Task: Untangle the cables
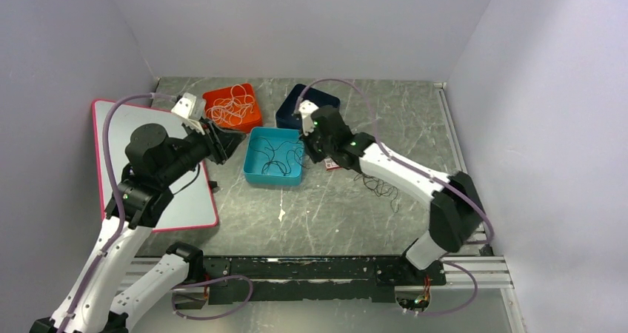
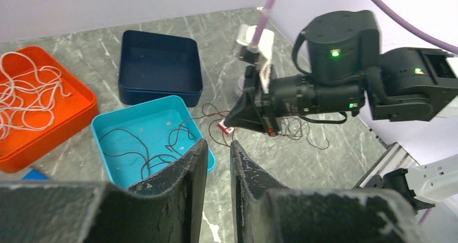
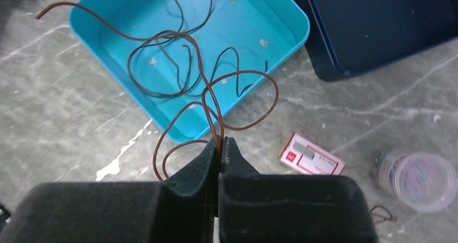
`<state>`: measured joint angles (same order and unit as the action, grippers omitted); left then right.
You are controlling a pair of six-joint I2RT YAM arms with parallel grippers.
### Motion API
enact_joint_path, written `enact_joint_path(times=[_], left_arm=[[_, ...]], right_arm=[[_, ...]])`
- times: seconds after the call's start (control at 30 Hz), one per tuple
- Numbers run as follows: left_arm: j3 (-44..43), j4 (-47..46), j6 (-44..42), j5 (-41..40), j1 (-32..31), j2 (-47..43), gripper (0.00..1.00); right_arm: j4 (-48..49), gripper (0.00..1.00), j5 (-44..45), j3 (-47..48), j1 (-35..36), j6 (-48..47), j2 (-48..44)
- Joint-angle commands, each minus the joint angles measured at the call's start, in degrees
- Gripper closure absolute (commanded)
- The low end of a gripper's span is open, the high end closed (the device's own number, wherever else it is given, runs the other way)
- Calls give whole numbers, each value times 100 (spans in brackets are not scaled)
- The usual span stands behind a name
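Right wrist view: the right gripper [image 3: 220, 146] is closed tight on a thin brown flexible cable [image 3: 214, 116]. From the pinch the strand rises in several loose loops, and one long run crosses the shallow teal plastic tray [image 3: 102, 27] to end beyond its far left corner. Thin black cables [image 1: 275, 157] lie coiled in that tray, and the brown strand passes over them. I cannot tell whether the two are hooked together.

Top view: the teal tray sits mid-table. A shallow orange plastic tray [image 1: 252, 118] holding whitish string-like cables [image 1: 231, 105] stands to its far left. A square navy plastic tray [image 2: 159, 59] stands to its far right and looks bare inside. More loose black strands [image 1: 381, 187] lie on the table under the right arm.

Left wrist view: the left gripper [image 2: 216, 156] hovers near the teal tray's left side, its jaws narrowly parted with nothing between them.

Step in hand, as I judge it: putting the brown strand into the teal tray with the black ones.

Next move:
1. Raise the right gripper slowly and draw toward the right.
2. Watch that the strand lands in the tray.
3. Keep the left gripper raised and out of the way.
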<state>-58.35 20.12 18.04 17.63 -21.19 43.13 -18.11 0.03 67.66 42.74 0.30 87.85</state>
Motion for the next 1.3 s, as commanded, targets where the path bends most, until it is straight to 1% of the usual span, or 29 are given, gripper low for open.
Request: enact_joint_path(times=[0.0,0.17,0.3,0.53,0.57,0.63,0.7,0.73,0.87,1.0,1.1,1.2,1.27], left_arm=[[-273,418,-292,-410,36,-147,72],[-368,599,-371,-577,43,-276,72],[-379,691,-380,-595,36,-311,72],[-311,726,-355,-622,40,-336,71],[-303,714,-341,-605,42,-329,71],[-279,704,-330,-578,36,-305,71],[-254,699,-321,-610,36,-297,68],[-237,696,-319,-629,38,-297,66],[-163,648,-318,-670,36,-292,61],[-113,599,-310,-691,37,-233,57],[-45,560,-299,-738,36,-229,56],[72,512,-270,-746,36,-244,56],[146,473,-250,-713,36,-257,56]], right_arm=[[-187,100,36,549,84,-484,819],[113,100,-130,1064,158,-484,1608],[3,100,-32,1577,195,-533,2261],[38,99,-28,2157,207,-547,3091],[-17,95,-42,2256,208,-548,3215],[-62,83,-31,2324,217,-529,3240],[55,73,-8,2203,217,-478,3082],[136,70,9,2120,217,-448,2964],[158,62,45,1861,224,-396,2473],[176,57,31,1443,217,-278,1914],[170,55,149,1031,217,-104,1380],[130,54,560,529,209,135,718],[-77,53,1050,262,189,399,213]])
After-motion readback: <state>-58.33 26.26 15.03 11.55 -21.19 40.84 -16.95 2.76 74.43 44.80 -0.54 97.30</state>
